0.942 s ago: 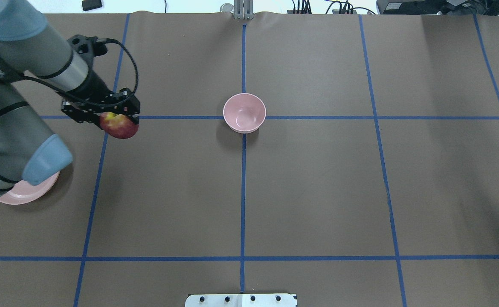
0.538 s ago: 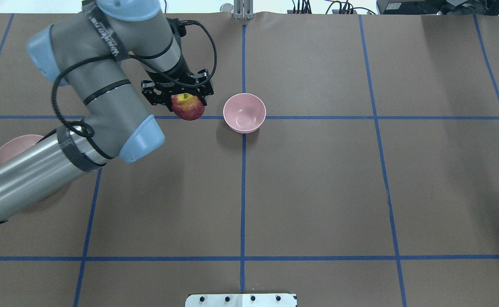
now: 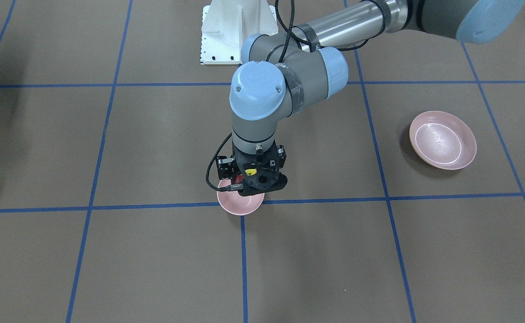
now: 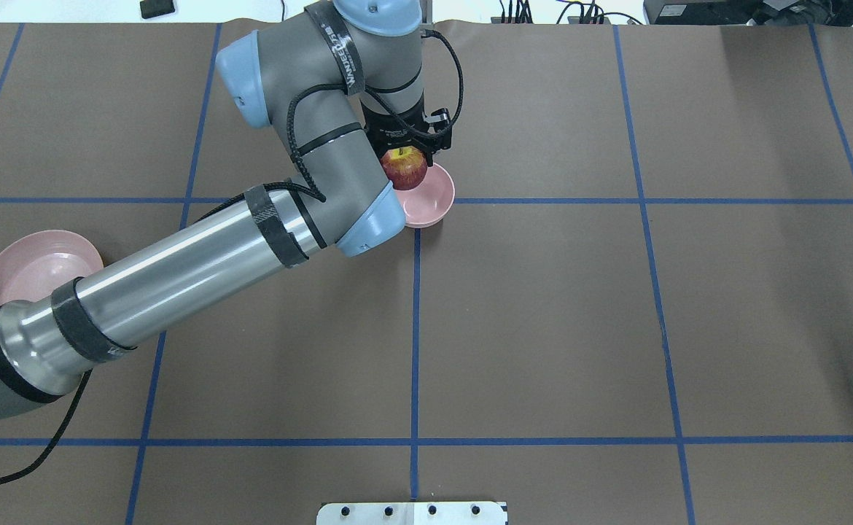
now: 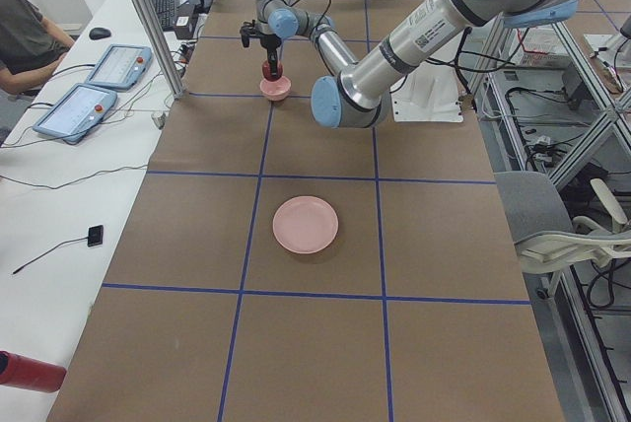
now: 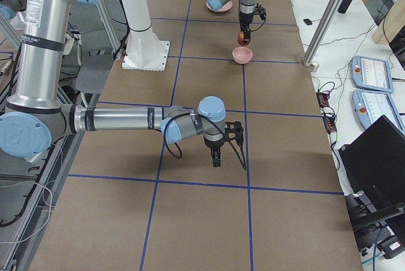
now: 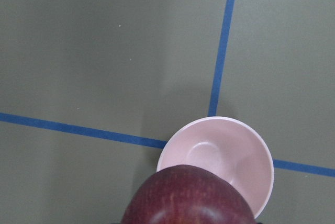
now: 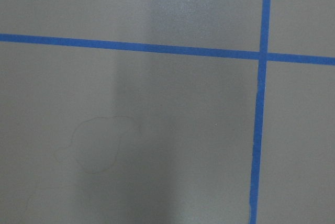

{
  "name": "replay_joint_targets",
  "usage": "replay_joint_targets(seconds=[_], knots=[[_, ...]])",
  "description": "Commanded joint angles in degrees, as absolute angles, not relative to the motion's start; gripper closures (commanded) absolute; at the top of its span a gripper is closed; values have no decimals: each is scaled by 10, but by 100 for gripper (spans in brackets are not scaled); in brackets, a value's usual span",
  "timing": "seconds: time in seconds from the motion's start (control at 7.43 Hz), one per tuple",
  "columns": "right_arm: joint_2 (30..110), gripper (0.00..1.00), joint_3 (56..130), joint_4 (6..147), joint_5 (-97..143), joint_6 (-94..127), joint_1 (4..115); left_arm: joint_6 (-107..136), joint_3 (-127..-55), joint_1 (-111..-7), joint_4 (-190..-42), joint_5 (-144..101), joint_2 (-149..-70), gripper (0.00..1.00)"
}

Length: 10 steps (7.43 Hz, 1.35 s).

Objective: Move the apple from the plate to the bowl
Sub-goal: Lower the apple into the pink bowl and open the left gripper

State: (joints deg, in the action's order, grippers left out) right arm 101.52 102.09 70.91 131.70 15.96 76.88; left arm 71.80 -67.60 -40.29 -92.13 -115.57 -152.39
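My left gripper [image 4: 406,156] is shut on the dark red apple [image 4: 405,168] and holds it over the far-left rim of the small pink bowl [image 4: 432,202]. In the left wrist view the apple [image 7: 188,198] fills the bottom edge, with the bowl [image 7: 233,153] just beyond it. The pink plate [image 4: 33,264] stands bare at the far left, partly behind my left arm; it also shows in the front-facing view [image 3: 442,140]. My right gripper [image 6: 215,157] shows only in the exterior right view, over bare table; it is open.
Blue tape lines [image 4: 415,328] cross the brown table cover. The white robot base plate [image 4: 412,512] sits at the near edge. My left arm's forearm [image 4: 178,281] stretches low across the left half of the table.
My left arm has swung right with the apple, from near the plate to over the bowl. The plate now shows more fully. The right gripper's tip has left the overhead view.
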Motion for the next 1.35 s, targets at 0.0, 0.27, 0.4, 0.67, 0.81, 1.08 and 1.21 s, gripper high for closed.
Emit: replay_joint_targets(seconds=[0.0,0.27,0.4,0.67,0.81,1.08,1.21], knots=[[1015,0,1021,708,1317,157,770,730,-608,-388,-964,-1134,-1546,100],[1016,0,1020,708,1317,158,770,730,-594,-364,-974,-1111,-1546,100],[1017,0,1020,708,1317,158,770,730,-594,-363,-975,-1112,-1546,100],[1017,0,1020,708,1317,158,769,730,-583,-363,-994,-1112,-1546,100],[1017,0,1020,708,1317,159,770,730,-569,-363,-1014,-1111,-1546,96],[1016,0,1020,708,1317,160,770,729,-567,-363,-1016,-1112,-1545,74],[1016,0,1020,708,1317,160,769,728,-567,-363,-1016,-1111,-1545,33]])
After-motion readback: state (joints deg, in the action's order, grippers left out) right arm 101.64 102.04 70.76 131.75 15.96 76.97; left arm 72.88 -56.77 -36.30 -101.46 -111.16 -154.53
